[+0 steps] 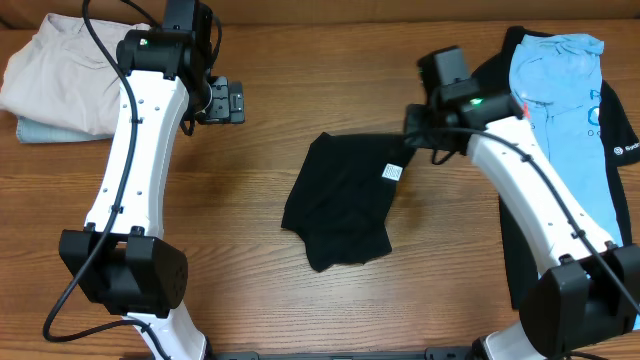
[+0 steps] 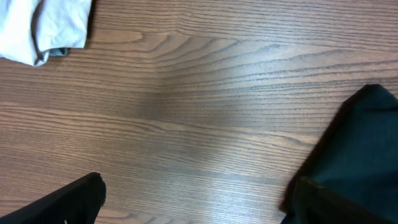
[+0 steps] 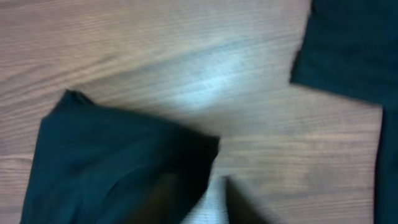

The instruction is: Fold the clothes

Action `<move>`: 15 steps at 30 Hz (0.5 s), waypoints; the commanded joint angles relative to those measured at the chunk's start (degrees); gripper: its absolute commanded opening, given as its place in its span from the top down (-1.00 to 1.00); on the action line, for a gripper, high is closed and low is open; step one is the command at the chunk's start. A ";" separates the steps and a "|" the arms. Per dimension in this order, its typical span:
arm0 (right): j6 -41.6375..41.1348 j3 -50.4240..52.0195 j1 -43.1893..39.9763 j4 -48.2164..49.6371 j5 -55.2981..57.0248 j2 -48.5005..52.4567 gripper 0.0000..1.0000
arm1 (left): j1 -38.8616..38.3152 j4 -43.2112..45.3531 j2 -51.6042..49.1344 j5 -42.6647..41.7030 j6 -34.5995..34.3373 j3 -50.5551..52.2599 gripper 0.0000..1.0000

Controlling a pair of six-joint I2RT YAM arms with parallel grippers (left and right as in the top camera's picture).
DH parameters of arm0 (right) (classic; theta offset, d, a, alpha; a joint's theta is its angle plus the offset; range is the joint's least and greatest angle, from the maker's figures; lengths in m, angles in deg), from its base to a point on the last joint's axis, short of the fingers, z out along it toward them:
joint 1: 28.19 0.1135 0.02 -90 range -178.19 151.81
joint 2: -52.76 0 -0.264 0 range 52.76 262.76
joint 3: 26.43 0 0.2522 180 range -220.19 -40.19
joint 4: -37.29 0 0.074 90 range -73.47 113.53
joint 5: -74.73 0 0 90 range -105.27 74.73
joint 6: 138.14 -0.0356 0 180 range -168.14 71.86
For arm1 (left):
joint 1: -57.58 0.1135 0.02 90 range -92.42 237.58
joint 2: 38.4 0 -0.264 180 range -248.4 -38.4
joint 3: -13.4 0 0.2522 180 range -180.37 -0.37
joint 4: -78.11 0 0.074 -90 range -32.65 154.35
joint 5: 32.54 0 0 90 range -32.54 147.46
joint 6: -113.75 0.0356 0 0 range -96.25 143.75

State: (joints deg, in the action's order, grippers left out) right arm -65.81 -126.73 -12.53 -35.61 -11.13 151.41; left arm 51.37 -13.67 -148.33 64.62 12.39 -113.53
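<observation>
The black T-shirt (image 1: 338, 205) lies crumpled at the table's middle, its white neck tag (image 1: 392, 172) facing up. My right gripper (image 1: 415, 137) is at the shirt's upper right corner and partly open over the cloth, which stretches up toward it. In the right wrist view the black cloth (image 3: 112, 162) is beneath the blurred fingers (image 3: 214, 193). My left gripper (image 1: 228, 102) is open and empty, above bare table left of the shirt. In the left wrist view its fingers (image 2: 196, 186) are spread wide, and the shirt's edge (image 2: 367, 137) shows at the right.
A beige folded garment (image 1: 60, 65) lies on a pale blue folded one (image 1: 40, 130) at the back left; the beige one also shows in the left wrist view (image 2: 43, 25). At the right, a light blue printed tee (image 1: 560, 100) lies on a black shirt with a white logo (image 1: 625, 150).
</observation>
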 commanded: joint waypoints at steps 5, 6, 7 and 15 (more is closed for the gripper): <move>3.13 0.55 -1.09 -4.98 -11.28 -0.61 -0.53 | 0.24 0.11 -0.33 0.72 1.77 0.31 -1.00; 3.10 0.55 -1.03 -5.92 -12.55 -0.72 -0.53 | 0.24 0.09 -0.33 0.72 1.79 0.31 -0.99; 2.91 0.55 -0.98 -7.10 -14.40 -0.72 -0.54 | 0.24 -0.02 -0.33 0.72 1.84 0.31 -1.00; 2.43 4.20 5.51 -11.82 -22.23 -0.72 -0.47 | 0.15 -0.15 -0.33 -1.14 2.38 0.31 -1.00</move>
State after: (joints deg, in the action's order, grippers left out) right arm -63.34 -124.48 -10.63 -47.26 -29.40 151.49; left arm 51.37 -13.89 -148.33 64.55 13.49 -113.53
